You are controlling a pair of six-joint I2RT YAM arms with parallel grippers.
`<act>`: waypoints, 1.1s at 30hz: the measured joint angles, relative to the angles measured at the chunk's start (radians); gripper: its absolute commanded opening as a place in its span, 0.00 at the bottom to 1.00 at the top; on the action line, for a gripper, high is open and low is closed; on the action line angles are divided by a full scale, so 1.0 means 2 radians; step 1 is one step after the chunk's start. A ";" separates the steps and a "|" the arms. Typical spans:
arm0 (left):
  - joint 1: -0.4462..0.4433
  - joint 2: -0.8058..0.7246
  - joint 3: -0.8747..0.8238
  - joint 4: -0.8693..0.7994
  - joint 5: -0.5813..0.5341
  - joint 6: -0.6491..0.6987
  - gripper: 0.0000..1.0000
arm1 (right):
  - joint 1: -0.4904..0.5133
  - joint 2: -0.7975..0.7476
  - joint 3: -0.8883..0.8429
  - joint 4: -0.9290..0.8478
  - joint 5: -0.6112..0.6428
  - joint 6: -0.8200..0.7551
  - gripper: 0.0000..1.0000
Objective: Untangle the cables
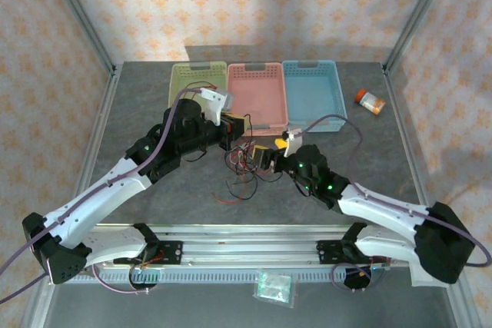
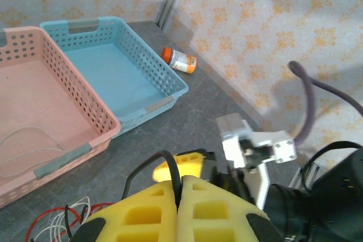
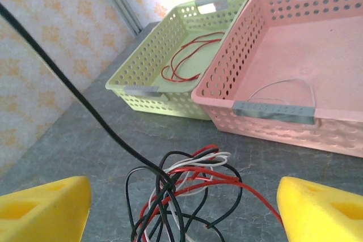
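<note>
Pads of the left gripper [image 2: 180,185] are clenched flat together with a black cable [image 2: 148,162] pinched in the seam; the cable arches up in a loop just in front of the pads. In the right wrist view this black cable runs as a taut line from the upper left down into the tangle. The right gripper [image 3: 181,194] is released, its yellow fingers [image 3: 48,202] spread wide to either side of the cables [image 3: 187,177], with no contact visible. The cables, red, black and white, lie knotted together on the grey tabletop [image 1: 384,159], between the two grippers and just in front of the baskets. Beyond them, the green basket [image 3: 147,66] holds a loose red cable [image 3: 187,55] and the pink basket [image 3: 238,60] a white cable [image 3: 283,83]. The blue basket [image 2: 153,63] stands beside the pink one, with an orange bottle [image 2: 178,59] lying past it.
</note>
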 measured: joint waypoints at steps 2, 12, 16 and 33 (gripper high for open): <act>0.000 0.000 0.000 0.000 0.002 -0.001 0.00 | 0.000 0.026 0.007 0.015 -0.008 -0.007 0.75; 0.000 0.001 0.008 0.001 0.015 -0.013 0.00 | 0.000 0.115 0.035 0.100 -0.019 -0.011 0.57; 0.000 0.001 0.020 0.000 0.022 -0.018 0.00 | 0.000 0.152 0.045 0.122 -0.017 -0.003 0.49; 0.000 0.007 0.164 -0.058 0.023 -0.020 0.00 | 0.000 0.252 0.067 0.170 0.004 0.049 0.40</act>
